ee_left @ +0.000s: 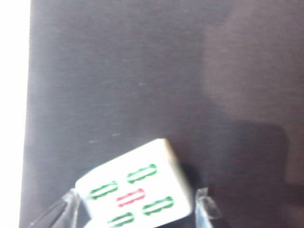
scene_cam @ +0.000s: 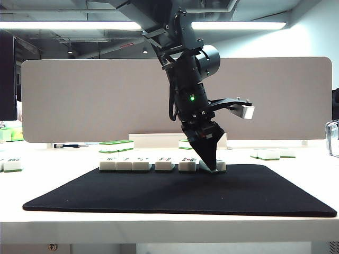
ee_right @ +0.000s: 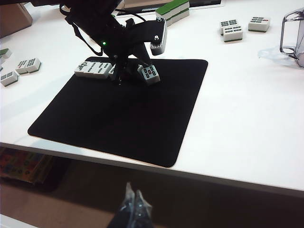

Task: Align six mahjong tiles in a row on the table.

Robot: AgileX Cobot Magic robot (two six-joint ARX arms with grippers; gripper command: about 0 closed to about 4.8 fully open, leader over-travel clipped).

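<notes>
My left gripper point(ee_left: 137, 211) stands at the far edge of the black mat point(scene_cam: 159, 193), fingers point(ee_left: 64, 211) spread to either side of the sixth mahjong tile point(ee_left: 137, 187), which lies face up and skewed, apparently no longer clamped, because it is being set at the right end of the row of five tiles point(scene_cam: 148, 164) and still needs squaring. The left arm point(scene_cam: 190, 90) descends steeply from above with the wrist pitched down. My right gripper point(ee_right: 134, 209) hangs closed off the table's point(ee_right: 247, 118) near edge, holding nothing.
</notes>
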